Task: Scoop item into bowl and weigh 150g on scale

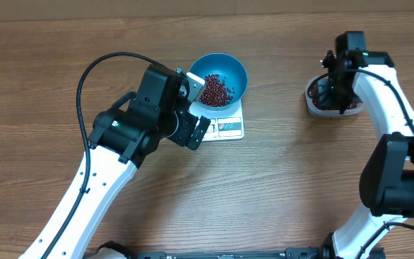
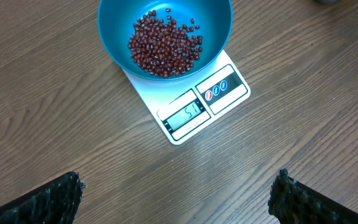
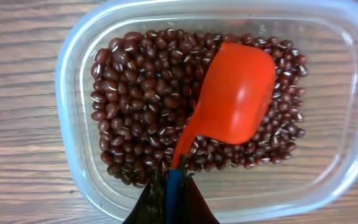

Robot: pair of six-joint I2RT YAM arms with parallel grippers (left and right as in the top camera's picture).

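Observation:
The blue bowl [image 1: 237,72] stands on the white scale [image 1: 230,128] and holds a low heap of red-brown beans [image 1: 215,88]. In the left wrist view the bowl [image 2: 114,37], its beans [image 2: 163,46] and the scale [image 2: 219,87] show from above, and the display reads 51. My left gripper [image 1: 196,132] hovers open just in front of the scale, with only bare table between its fingertips [image 2: 178,186]. My right gripper [image 3: 174,180] is shut on the handle of an orange scoop [image 3: 235,96]. The scoop's head rests on the beans [image 3: 135,93] in a clear tub [image 3: 73,74].
The clear tub [image 1: 312,99] sits at the right side of the wooden table, with the right arm [image 1: 379,86] reaching over it. The left arm's black cable [image 1: 92,68] loops above the table left of the bowl.

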